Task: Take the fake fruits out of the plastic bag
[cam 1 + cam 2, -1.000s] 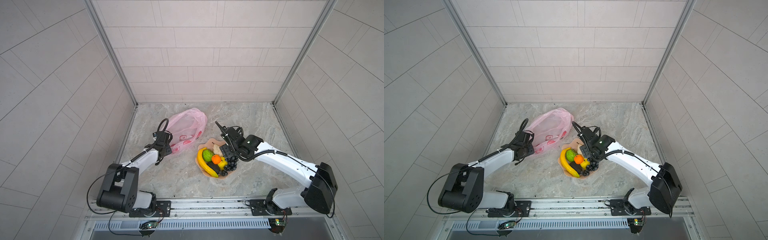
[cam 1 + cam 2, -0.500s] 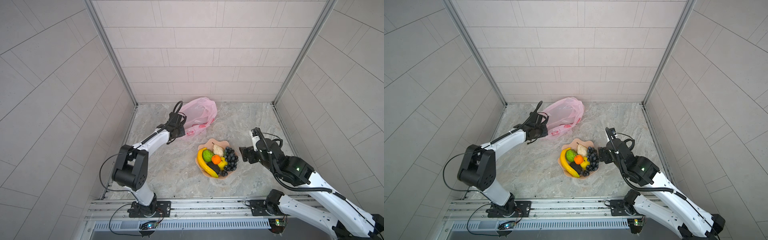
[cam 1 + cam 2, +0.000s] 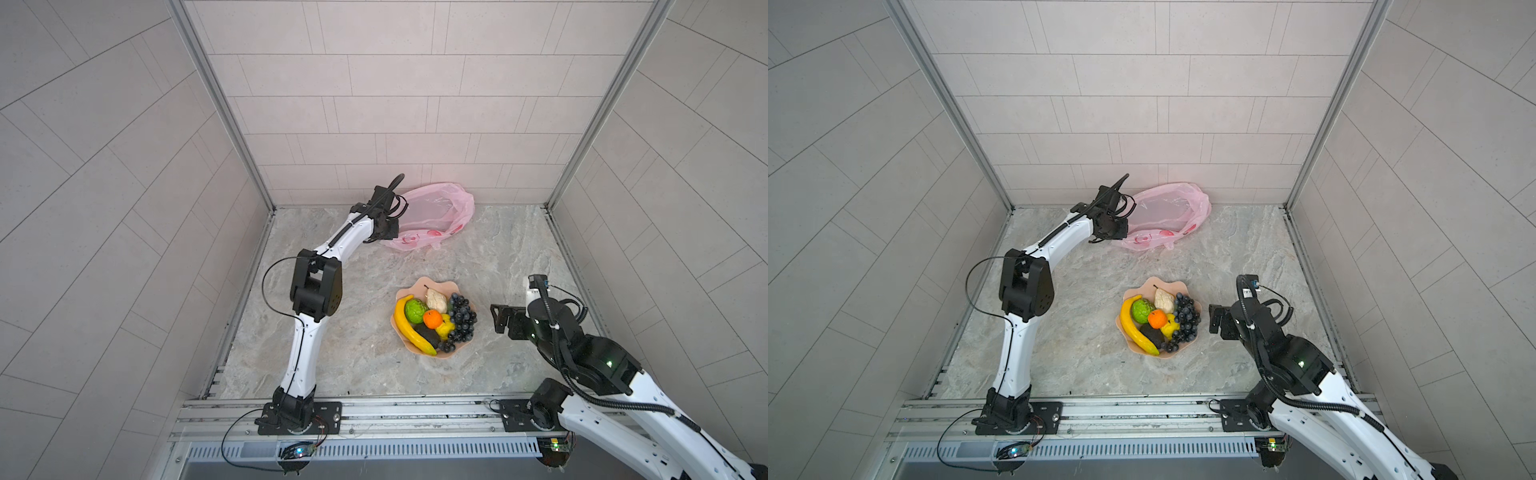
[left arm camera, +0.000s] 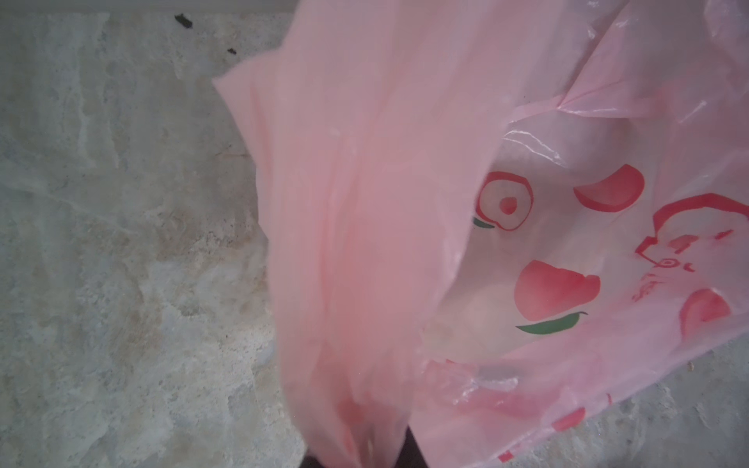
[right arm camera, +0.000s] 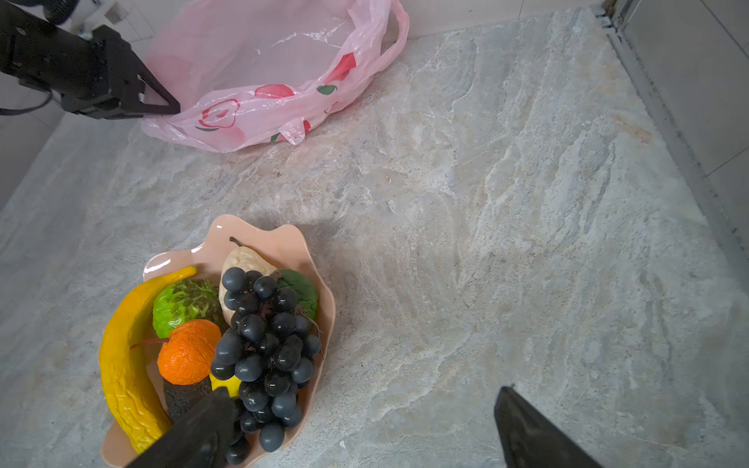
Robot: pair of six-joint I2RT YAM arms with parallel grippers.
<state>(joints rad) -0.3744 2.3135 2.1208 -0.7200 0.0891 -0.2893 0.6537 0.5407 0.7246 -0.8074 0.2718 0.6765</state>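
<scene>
Fig.: L gripper [image 5: 166, 106] nips edge of plastic bag [image 3: 432, 216], prob. to drag it aside emptied; R gripper [image 3: 500, 319] gapes wide, empty, as fake fruits [image 3: 434, 320] fill bowl [image 3: 441, 285].

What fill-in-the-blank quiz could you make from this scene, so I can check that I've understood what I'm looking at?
1. The banana, orange and grapes all lie in the peach ____.
2. The left pincer is pinching the edge of the pink plastic ____.
3. The right pincer hangs beside the fruit, holding nothing, with its jaws ____.

Missing words, in order: bowl; bag; open.
</scene>
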